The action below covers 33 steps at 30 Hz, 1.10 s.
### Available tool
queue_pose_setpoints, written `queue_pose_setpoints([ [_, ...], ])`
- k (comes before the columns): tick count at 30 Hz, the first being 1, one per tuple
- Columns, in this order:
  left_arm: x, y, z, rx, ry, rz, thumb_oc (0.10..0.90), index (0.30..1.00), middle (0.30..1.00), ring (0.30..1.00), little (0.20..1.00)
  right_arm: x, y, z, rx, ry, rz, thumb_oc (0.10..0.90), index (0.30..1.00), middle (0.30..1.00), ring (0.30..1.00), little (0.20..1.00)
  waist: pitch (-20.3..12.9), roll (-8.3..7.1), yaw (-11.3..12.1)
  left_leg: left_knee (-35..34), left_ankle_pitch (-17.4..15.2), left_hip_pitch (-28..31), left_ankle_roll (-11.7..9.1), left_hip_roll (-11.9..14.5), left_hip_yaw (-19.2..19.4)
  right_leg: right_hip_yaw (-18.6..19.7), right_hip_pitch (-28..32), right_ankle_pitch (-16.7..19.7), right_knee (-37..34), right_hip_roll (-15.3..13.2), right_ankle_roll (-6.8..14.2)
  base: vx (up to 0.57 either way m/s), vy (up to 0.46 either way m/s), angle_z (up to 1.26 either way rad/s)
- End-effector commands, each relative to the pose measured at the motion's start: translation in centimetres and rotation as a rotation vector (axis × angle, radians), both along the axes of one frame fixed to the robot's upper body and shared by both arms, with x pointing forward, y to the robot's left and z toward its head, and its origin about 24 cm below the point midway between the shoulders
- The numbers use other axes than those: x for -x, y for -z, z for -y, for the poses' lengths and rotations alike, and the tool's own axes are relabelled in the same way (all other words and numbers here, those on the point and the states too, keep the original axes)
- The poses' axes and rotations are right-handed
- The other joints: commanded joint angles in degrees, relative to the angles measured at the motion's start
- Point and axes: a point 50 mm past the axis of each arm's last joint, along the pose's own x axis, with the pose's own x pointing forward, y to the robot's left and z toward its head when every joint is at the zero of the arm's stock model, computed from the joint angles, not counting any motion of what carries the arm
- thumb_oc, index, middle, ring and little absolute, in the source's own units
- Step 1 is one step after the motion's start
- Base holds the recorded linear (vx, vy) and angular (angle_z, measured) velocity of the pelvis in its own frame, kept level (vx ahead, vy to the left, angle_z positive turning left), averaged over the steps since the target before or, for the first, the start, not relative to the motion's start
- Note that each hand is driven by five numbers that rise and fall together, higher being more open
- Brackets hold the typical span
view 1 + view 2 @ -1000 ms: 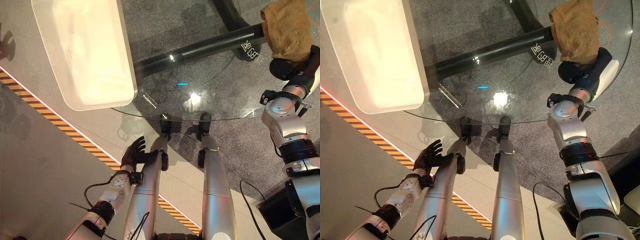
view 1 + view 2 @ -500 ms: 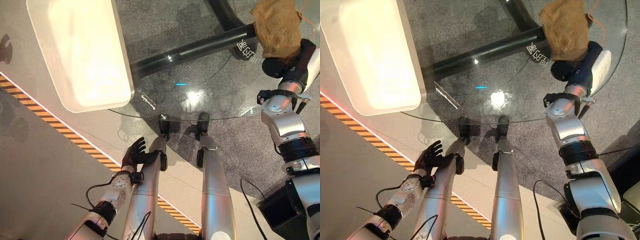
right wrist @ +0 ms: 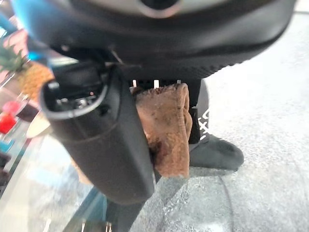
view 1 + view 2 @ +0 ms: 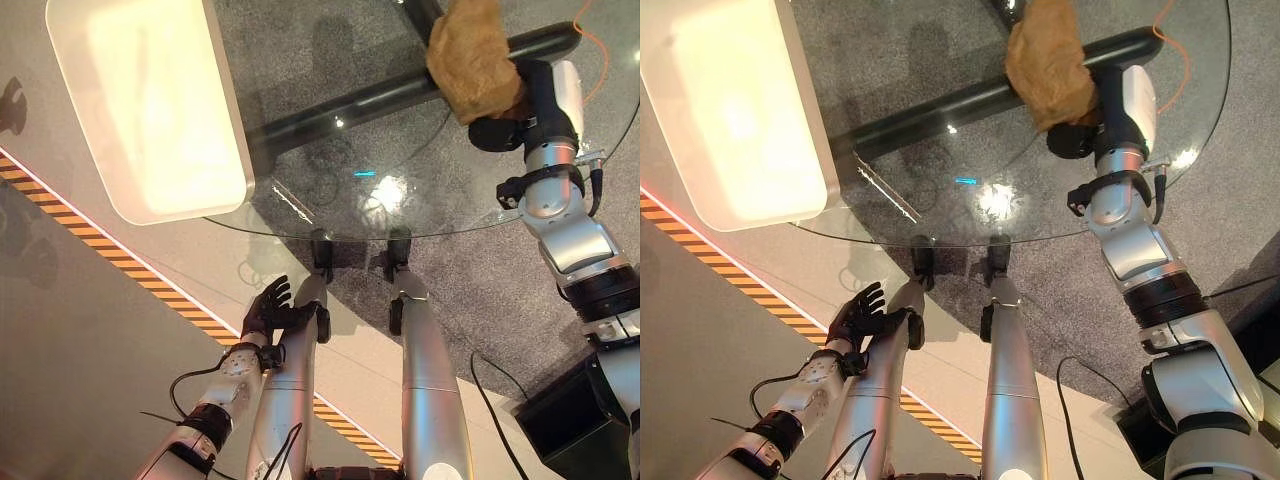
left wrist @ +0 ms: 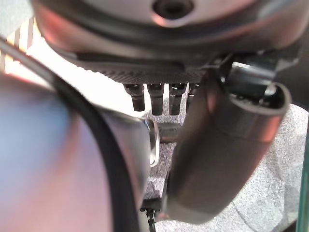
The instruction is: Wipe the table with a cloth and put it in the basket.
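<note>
On the round glass bench (image 4: 420, 190), right of the white basket (image 4: 150, 110), the right hand (image 4: 1080, 135) has its fingers clamped on the brown cloth (image 4: 475, 60), while the left hand (image 4: 268, 310) hangs below the bench, fingers straight.

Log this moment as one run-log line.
phase: wiping | right hand: shut on brown cloth, on glass table | left hand: open, low beside table | white basket: at table's left
</note>
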Motion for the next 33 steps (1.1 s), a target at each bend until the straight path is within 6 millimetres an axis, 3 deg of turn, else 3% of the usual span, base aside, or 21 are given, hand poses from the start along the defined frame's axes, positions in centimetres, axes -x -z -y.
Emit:
queue_pose_setpoints([
  [1, 3.2, 2.5, -0.2, -0.008, 0.002, -0.08, 0.8, 0.9, 0.9, 0.9, 0.9, 0.2, 5.4, -7.6, 0.115, -0.368, -0.244, 0.1, 0.3, 0.3, 0.3, 0.2, -1.0, 2.13, 2.8, 3.9, -6.3, 0.2, 1.7, -4.9, -0.5, -0.2, 0.2, 2.1, -4.4, 1.6, 2.7, 0.0, 0.0, 0.0],
  [33, 2.8, 2.3, -0.6, -0.028, 0.02, -0.08, 0.8, 0.9, 0.9, 0.9, 0.9, 2.0, 8.5, -10.3, 0.265, -0.798, -0.57, 0.1, 0.3, 0.3, 0.3, 0.2, -1.0, 1.67, 3.0, 5.4, -6.2, -1.4, 1.4, -5.2, -0.9, -1.0, -1.2, 2.4, -3.4, 1.1, 2.8, 0.0, -0.003, 0.04],
])
